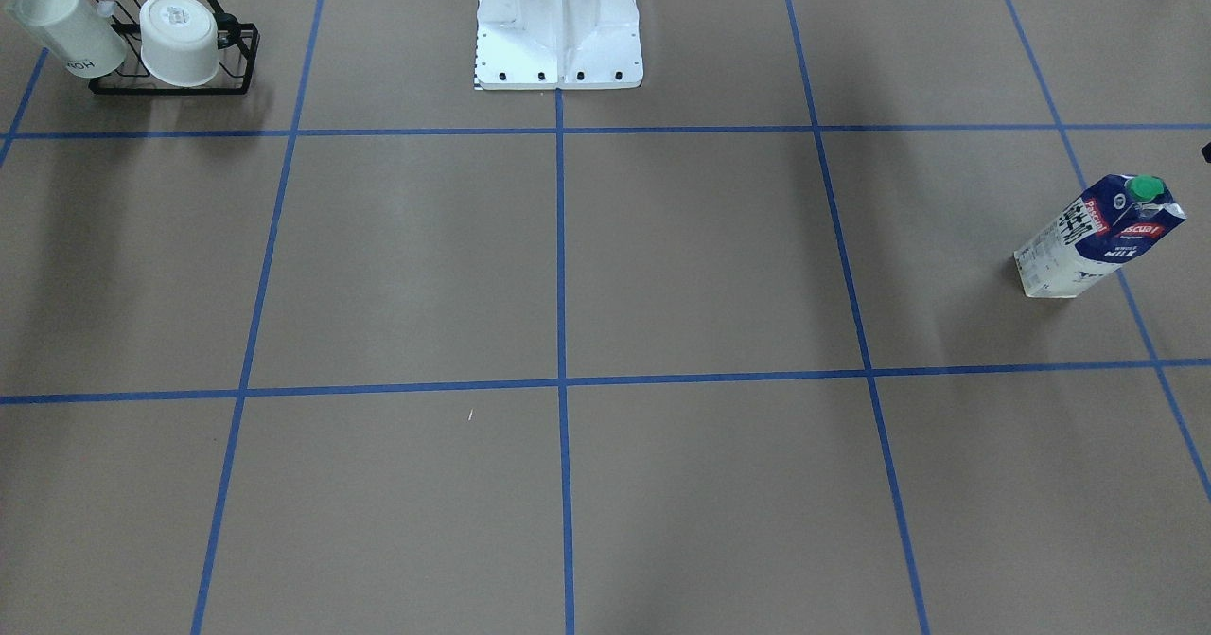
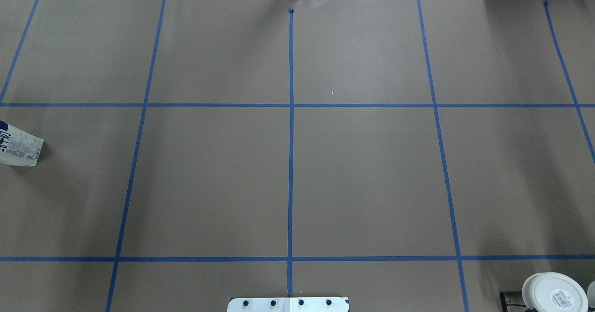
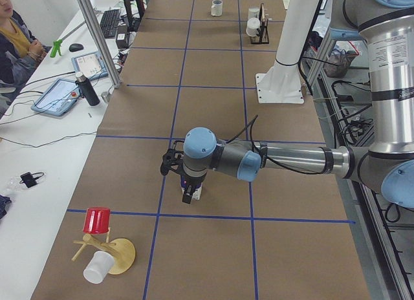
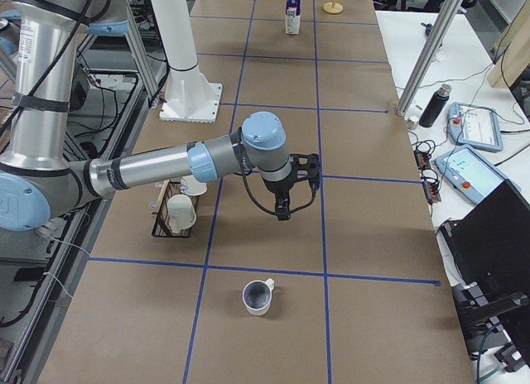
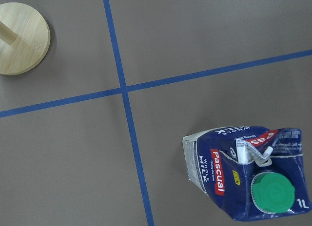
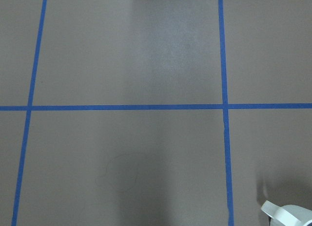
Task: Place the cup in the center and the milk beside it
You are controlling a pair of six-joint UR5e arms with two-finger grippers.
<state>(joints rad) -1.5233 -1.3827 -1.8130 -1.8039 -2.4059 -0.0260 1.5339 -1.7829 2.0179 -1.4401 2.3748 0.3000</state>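
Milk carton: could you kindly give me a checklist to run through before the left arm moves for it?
1. Milk upright, green cap on: ok.
2. Left pincer above the milk: ok.
3. Left pincer open: cannot tell; only the left side view shows it.
4. Center crossing bare for the cup: ok.
5. Cup upright, standing free: ok.

Black wire rack (image 1: 114,89), my far right corner: lettered white mug (image 1: 71,29) and label-based white cup (image 1: 180,39), both tipped | wooden stand (image 3: 123,256), my left end: red cup (image 3: 98,220) on top, white cup (image 3: 97,267) lower | black bottle (image 4: 431,107), side bench.
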